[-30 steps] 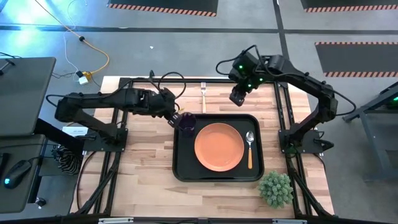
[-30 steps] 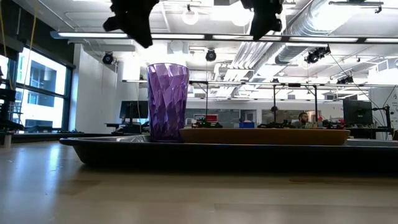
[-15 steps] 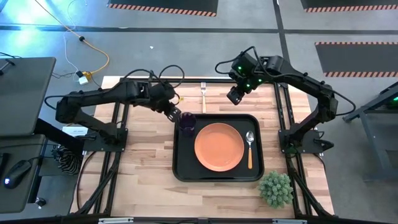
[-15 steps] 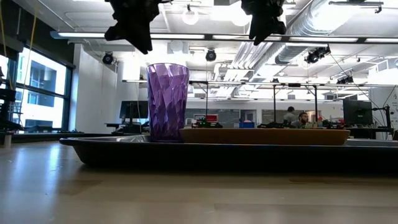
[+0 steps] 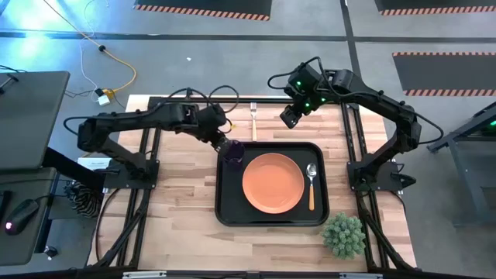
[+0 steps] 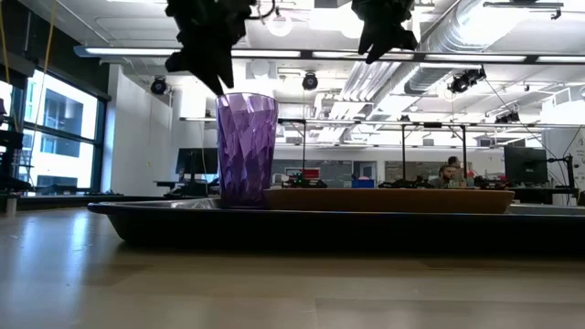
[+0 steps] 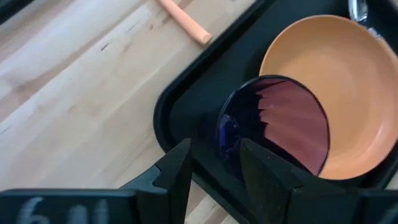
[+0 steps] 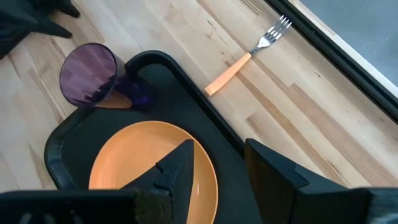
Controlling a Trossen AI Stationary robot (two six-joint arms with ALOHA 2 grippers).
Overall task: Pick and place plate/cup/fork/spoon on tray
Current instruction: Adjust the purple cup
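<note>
The fork [image 5: 253, 120] lies just left of the empty, parted right gripper [image 5: 287, 118], handle toward the tray [image 5: 225, 211], nearer it than the released left gripper [image 5: 222, 144].

place: robotics lab | evidence: ceiling ducts [image 6: 512, 37], monitors [image 6: 521, 164], hazard-striped floor [image 5: 442, 74] (open-plan)

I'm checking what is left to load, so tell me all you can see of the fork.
The slim fork with silver metal tines and a pale orange handle lies flat on the light wooden table, outside the black rectangular tray, beyond its far rim. Its tines point away from the tray, its handle toward it. No gripper touches it.
</note>
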